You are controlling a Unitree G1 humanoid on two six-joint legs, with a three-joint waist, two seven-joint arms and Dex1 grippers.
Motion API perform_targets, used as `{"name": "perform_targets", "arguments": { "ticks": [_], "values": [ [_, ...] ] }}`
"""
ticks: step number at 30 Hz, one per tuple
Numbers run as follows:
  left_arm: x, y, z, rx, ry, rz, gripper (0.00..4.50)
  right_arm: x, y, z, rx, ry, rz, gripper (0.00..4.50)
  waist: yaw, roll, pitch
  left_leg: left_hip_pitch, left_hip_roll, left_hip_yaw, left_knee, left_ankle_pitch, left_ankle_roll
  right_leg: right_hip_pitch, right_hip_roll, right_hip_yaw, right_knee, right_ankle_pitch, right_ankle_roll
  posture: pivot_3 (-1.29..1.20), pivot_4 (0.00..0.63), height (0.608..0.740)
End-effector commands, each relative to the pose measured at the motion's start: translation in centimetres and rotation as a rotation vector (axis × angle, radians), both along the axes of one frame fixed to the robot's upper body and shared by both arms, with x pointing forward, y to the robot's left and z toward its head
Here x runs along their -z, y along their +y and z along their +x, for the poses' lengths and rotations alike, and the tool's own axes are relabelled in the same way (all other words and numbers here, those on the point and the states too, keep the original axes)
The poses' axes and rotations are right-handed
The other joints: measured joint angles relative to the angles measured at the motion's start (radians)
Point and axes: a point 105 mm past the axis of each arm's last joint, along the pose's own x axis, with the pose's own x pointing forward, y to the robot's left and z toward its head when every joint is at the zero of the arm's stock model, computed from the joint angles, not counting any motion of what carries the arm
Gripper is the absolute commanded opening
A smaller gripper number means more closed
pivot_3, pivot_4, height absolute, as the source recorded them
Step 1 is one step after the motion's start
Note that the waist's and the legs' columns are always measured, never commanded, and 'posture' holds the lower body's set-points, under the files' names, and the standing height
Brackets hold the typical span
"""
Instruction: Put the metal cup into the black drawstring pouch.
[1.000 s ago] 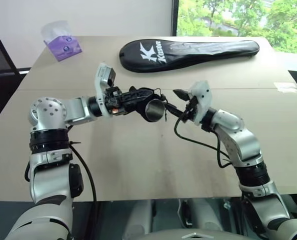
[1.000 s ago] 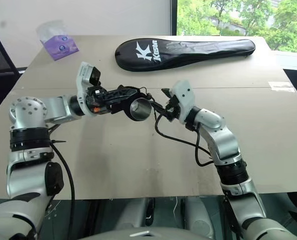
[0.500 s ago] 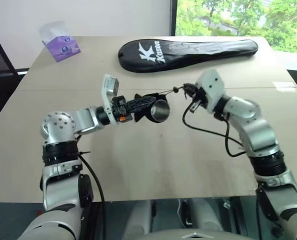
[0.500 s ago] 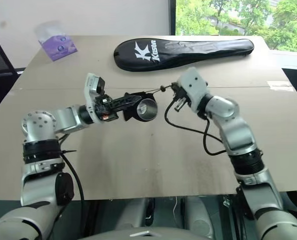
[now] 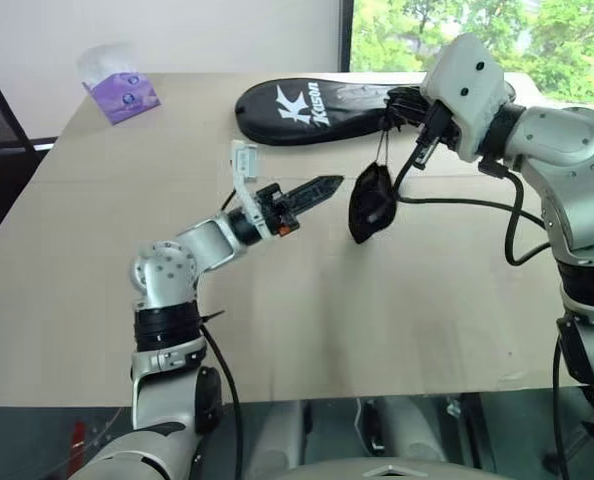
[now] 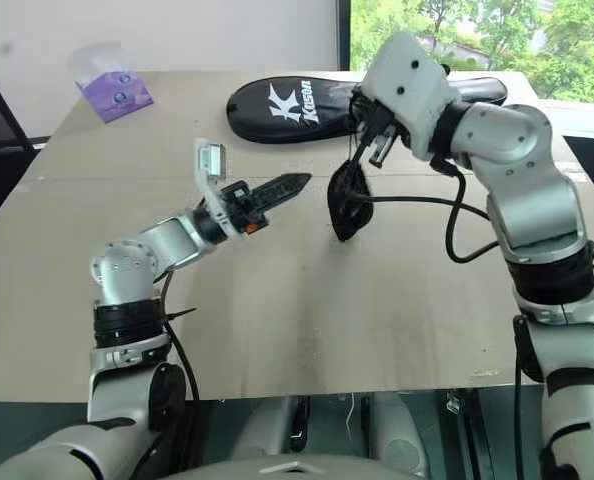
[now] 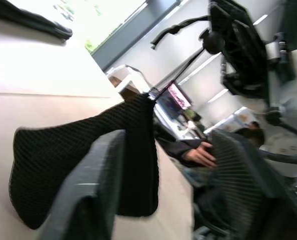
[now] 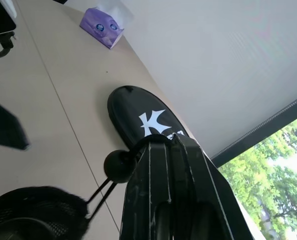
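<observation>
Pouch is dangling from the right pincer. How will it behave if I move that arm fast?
The black drawstring pouch hangs by its thin cord from the right pincer, so it will probably swing. Its bottom bulges and the cord looks taut, so it likely carries weight. The cloth looks floppy.

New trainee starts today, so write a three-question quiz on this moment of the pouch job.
1. True or false: the black drawstring pouch lies flat on the table.
2. What do the fingers of the right gripper pinch? A. the pouch's cord; B. the racket cover; C. the tissue pack.
3. Does the left gripper hold anything?

Key
1. False: it hangs by its cord from the right gripper.
2. A.
3. No: its fingers stand open and empty, pointing at the pouch.
</observation>
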Motion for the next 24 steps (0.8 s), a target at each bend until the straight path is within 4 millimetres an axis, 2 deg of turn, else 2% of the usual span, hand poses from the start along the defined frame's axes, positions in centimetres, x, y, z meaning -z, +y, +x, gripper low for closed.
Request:
{"name": "perform_targets", "arguments": {
  "ticks": [1, 3, 6, 8, 9, 11, 14, 17, 24],
  "values": [
    [-2.1, 1.1, -0.1, -0.087, -0.191, 0.058, 3.57, -2.7, -0.8, -0.5, 0.005, -0.089, -0.023, 0.00, -0.002, 0.000, 0.000, 0.000, 0.000, 0.000, 0.000, 0.000, 0.000, 0.000, 0.000, 0.000, 0.000, 0.000, 0.000, 0.00, 0.150, 0.740],
    [-3.5, 1.3, 0.5, -0.159, -0.297, 0.096, 3.57, -4.2, -1.1, -0.4, 0.011, -0.137, -0.058, 0.00, 0.000, 0.000, 0.000, 0.000, 0.000, 0.000, 0.000, 0.000, 0.000, 0.000, 0.000, 0.000, 0.000, 0.000, 0.000, 0.00, 0.150, 0.740],
    [-6.0, -0.5, 0.9, -0.196, -0.451, 0.161, 3.57, -5.5, -1.1, -0.5, 0.005, -0.188, -0.125, 0.00, 0.005, 0.000, 0.000, 0.000, 0.000, 0.000, 0.000, 0.000, 0.000, 0.000, 0.000, 0.000, -0.001, 0.000, 0.000, 0.00, 0.150, 0.740],
    [-7.0, -2.2, 0.8, -0.161, -0.485, 0.193, 3.57, -5.4, -1.1, -0.5, 0.002, -0.202, -0.170, 0.00, 0.018, 0.000, 0.000, -0.001, 0.000, 0.000, 0.000, -0.001, 0.001, 0.000, 0.000, -0.001, -0.001, 0.000, 0.000, 0.00, 0.150, 0.740],
    [-7.0, -2.7, 0.8, -0.141, -0.482, 0.208, 3.57, -5.3, -1.1, -0.5, 0.000, -0.204, -0.180, 0.00, 0.020, 0.000, 0.000, -0.001, 0.000, -0.001, 0.000, -0.002, 0.004, 0.000, 0.001, -0.002, -0.002, 0.000, 0.000, 0.00, 0.150, 0.740],
    [-7.0, -4.8, 0.6, -0.049, -0.503, 0.278, 3.57, -4.8, -1.1, -0.4, -0.001, -0.216, -0.228, 0.00, 0.019, 0.000, 0.000, -0.001, 0.000, 0.000, 0.000, -0.003, 0.005, 0.001, 0.001, -0.002, -0.003, 0.000, 0.000, 0.00, 0.150, 0.740],
    [-8.1, -7.0, 1.0, 0.010, -0.476, 0.240, 3.57, -3.9, -1.1, -0.3, -0.007, -0.240, -0.285, 0.00, 0.021, 0.000, 0.000, -0.002, -0.001, 0.000, 0.000, -0.003, 0.005, 0.001, 0.002, -0.003, -0.004, 0.000, 0.000, 0.00, 0.150, 0.740],
    [-8.9, -7.9, 1.0, 0.036, -0.504, 0.228, 3.57, -3.3, -0.9, -0.4, -0.011, -0.248, -0.297, 0.00, 0.015, 0.000, 0.001, -0.002, -0.001, 0.000, 0.000, -0.002, 0.003, 0.000, 0.001, -0.005, -0.004, 0.000, 0.000, 0.00, 0.150, 0.740],
    [-9.5, -8.4, 0.7, 0.085, -0.525, 0.201, 3.57, -2.6, -0.6, -1.0, -0.025, -0.241, -0.288, 0.00, 0.013, 0.001, 0.001, -0.002, 0.001, 0.001, -0.002, -0.001, 0.002, -0.001, 0.001, -0.004, -0.005, 0.000, 0.000, 0.00, 0.150, 0.740]
  ]
}}
